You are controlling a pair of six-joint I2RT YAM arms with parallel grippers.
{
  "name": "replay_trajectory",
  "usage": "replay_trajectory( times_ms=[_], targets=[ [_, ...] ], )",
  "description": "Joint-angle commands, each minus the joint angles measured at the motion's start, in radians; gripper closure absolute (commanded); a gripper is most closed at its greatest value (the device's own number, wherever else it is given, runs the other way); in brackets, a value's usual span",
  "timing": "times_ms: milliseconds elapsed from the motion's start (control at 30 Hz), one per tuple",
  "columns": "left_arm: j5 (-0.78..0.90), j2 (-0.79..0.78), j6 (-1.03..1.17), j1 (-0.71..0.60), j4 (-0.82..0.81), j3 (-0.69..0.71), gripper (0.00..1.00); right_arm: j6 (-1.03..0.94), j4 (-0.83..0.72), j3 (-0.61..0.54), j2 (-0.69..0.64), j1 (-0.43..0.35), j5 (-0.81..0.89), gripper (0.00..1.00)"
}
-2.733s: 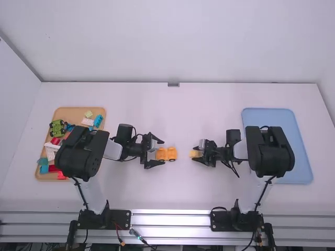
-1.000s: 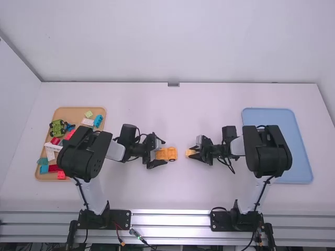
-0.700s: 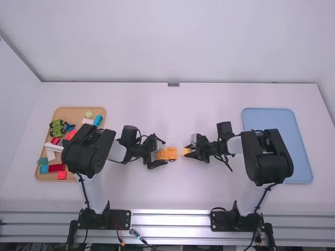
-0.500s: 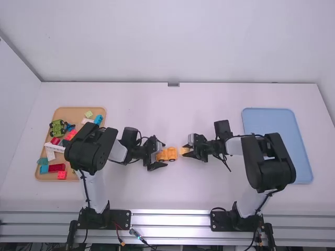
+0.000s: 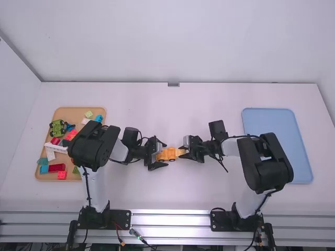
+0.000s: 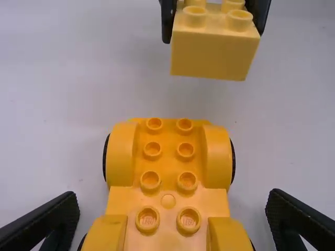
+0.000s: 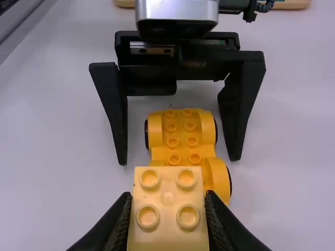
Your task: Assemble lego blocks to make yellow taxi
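Nearest on the left, a red block lies in the wooden tray, with a dark red block just beyond. To the right is the blue tray. Farther in, mid-counter, the left gripper has its jaws spread around the yellow wheeled base. By the base's right end, the right gripper has its jaws closed on a pale yellow block, studs up. Farther off in the wooden tray sit a green wheeled piece and, farthest, a light green block.
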Motion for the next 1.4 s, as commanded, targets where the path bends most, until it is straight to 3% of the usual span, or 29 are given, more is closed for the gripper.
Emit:
replay_trajectory(
  times_ms=[0,233,533,967,1367],
  targets=[
    [0.032,0.014,0.023,0.0,0.001,0.005,0.11,0.005,0.002,0.014,-0.018,0.007,-0.008,0.79],
    [0.033,0.014,0.071,-0.002,-0.007,0.002,0.3,0.079,0.061,0.014,-0.016,0.019,0.0,0.83],
    [0.031,0.014,0.113,-0.005,0.053,-0.035,0.4,0.084,0.068,0.013,-0.008,0.049,0.023,0.84],
    [0.033,0.014,0.135,-0.005,0.029,-0.045,0.39,0.169,0.196,0.014,0.083,0.128,0.043,0.84],
    [0.034,0.014,0.18,0.0,-0.168,0.051,0.4,0.169,0.17,0.014,0.089,0.13,0.081,0.84]
  ],
)
